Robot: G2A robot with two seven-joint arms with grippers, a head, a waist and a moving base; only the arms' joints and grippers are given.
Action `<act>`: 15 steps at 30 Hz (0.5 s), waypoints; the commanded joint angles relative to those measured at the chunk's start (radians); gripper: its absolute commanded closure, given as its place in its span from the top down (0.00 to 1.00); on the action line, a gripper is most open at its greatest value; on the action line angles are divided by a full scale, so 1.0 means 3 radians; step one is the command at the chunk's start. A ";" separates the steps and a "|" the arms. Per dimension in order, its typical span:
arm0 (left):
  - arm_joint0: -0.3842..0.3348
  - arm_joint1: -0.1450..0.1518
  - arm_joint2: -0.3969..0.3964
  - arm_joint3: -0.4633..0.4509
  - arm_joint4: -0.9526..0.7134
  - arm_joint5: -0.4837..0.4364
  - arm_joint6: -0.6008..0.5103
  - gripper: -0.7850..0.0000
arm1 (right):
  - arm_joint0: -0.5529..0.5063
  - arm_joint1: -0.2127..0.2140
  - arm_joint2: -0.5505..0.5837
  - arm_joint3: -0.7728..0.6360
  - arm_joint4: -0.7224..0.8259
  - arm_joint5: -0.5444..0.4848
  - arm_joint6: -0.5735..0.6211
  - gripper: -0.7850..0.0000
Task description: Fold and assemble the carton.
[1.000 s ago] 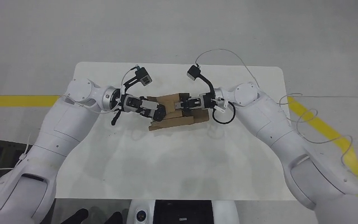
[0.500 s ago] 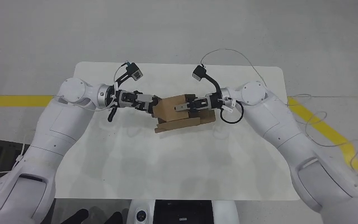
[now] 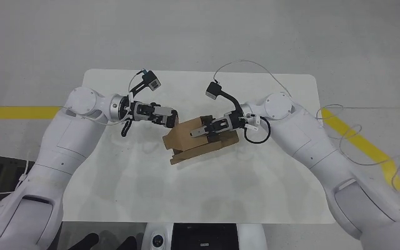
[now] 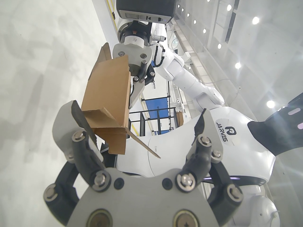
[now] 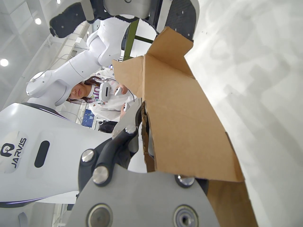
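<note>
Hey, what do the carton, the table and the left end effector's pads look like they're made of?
Carton: plain brown cardboard, matte, likely corrugated, its cut edge rough and layered. Table: smooth white top, faintly glossy, perhaps laminate; uncertain. Left end effector pads: black, dimpled, probably rubber.

Right claw (image 3: 197, 131) partly behind carton (image 5: 184, 124).

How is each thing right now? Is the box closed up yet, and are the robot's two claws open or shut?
carton: partly folded, tilted, end flaps open, not closed up.
left claw: open wide, one side touching a carton flap.
right claw: shut on the carton's wall, holding it.
</note>
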 commanded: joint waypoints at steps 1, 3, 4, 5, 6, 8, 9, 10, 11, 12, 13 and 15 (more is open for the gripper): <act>0.0011 -0.0003 -0.0004 -0.0020 0.0006 0.0011 -0.0013 1.00 | 0.0004 -0.0012 -0.0028 -0.0006 0.0020 0.0006 0.0005 0.00; 0.0022 -0.0006 -0.0005 -0.0048 0.0026 0.0014 -0.0030 1.00 | 0.0008 -0.0026 -0.0061 -0.0010 0.0044 0.0018 0.0018 0.00; 0.0027 -0.0007 -0.0008 -0.0059 0.0029 0.0015 -0.0036 1.00 | 0.0012 -0.0033 -0.0075 -0.0007 0.0055 0.0022 0.0022 0.00; 0.0034 -0.0008 -0.0011 -0.0072 0.0031 0.0018 -0.0044 1.00 | 0.0014 -0.0040 -0.0089 -0.0004 0.0066 0.0026 0.0026 0.00; 0.0040 -0.0009 -0.0016 -0.0081 0.0033 0.0020 -0.0049 1.00 | 0.0018 -0.0047 -0.0102 0.0004 0.0072 0.0030 0.0030 0.00; 0.0050 -0.0012 -0.0024 -0.0097 0.0039 0.0025 -0.0054 1.00 | 0.0025 -0.0060 -0.0122 0.0019 0.0090 0.0032 0.0032 0.00; 0.0056 -0.0013 -0.0027 -0.0108 0.0041 0.0027 -0.0060 1.00 | 0.0030 -0.0067 -0.0134 0.0021 0.0095 0.0039 0.0039 0.00; 0.0060 -0.0014 -0.0029 -0.0115 0.0043 0.0034 -0.0066 1.00 | 0.0037 -0.0074 -0.0144 0.0025 0.0101 0.0042 0.0042 0.00; 0.0064 -0.0016 -0.0033 -0.0122 0.0045 0.0039 -0.0069 1.00 | 0.0043 -0.0082 -0.0155 0.0026 0.0105 0.0045 0.0045 0.00; 0.0067 -0.0017 -0.0036 -0.0128 0.0048 0.0042 -0.0074 1.00 | 0.0048 -0.0089 -0.0162 0.0031 0.0113 0.0042 0.0042 0.00; 0.0069 -0.0019 -0.0040 -0.0131 0.0050 0.0045 -0.0074 1.00 | 0.0054 -0.0096 -0.0171 0.0035 0.0117 0.0042 0.0042 0.00; 0.0074 -0.0022 -0.0046 -0.0139 0.0048 0.0050 -0.0077 1.00 | 0.0064 -0.0109 -0.0187 0.0047 0.0124 0.0041 0.0041 0.00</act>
